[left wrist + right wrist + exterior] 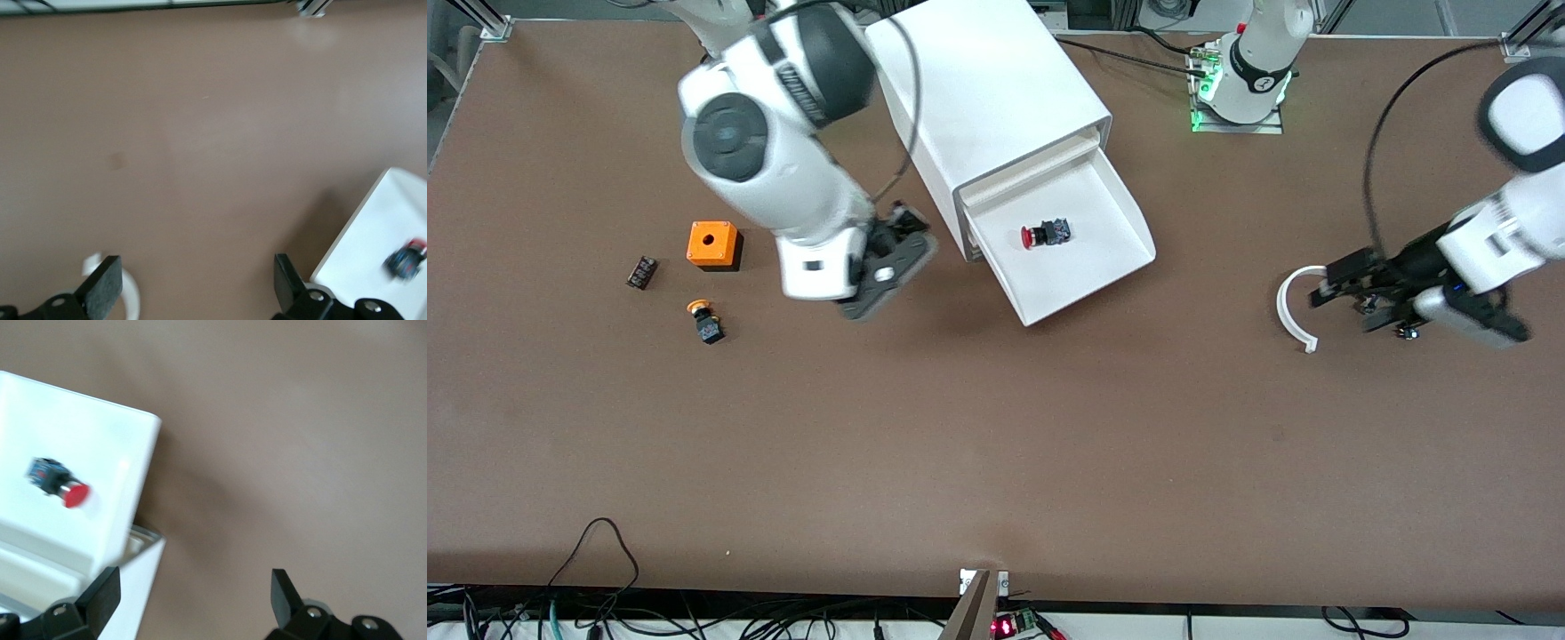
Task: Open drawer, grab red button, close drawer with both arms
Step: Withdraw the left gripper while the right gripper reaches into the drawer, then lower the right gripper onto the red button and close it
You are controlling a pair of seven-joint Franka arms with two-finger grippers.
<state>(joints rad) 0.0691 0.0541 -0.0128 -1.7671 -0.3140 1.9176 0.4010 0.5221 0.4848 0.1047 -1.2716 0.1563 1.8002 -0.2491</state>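
The white cabinet [987,89] stands toward the robots' bases, and its lowest drawer [1067,276] is pulled out over the table. The red-capped button [1043,235] lies on its side in the drawer, also seen in the left wrist view [405,260] and the right wrist view [59,483]. My right gripper [911,236] hangs open and empty beside the cabinet's front corner, close to the drawer [80,440]. My left gripper [1323,286] is open and high over the table toward the left arm's end, with a white curved piece [1288,307] lying just off one finger [103,287].
Toward the right arm's end of the table sit an orange box with a hole [713,244], an orange-capped black button [705,320] and a small black part [641,272]. Cables run along the table edge nearest the front camera.
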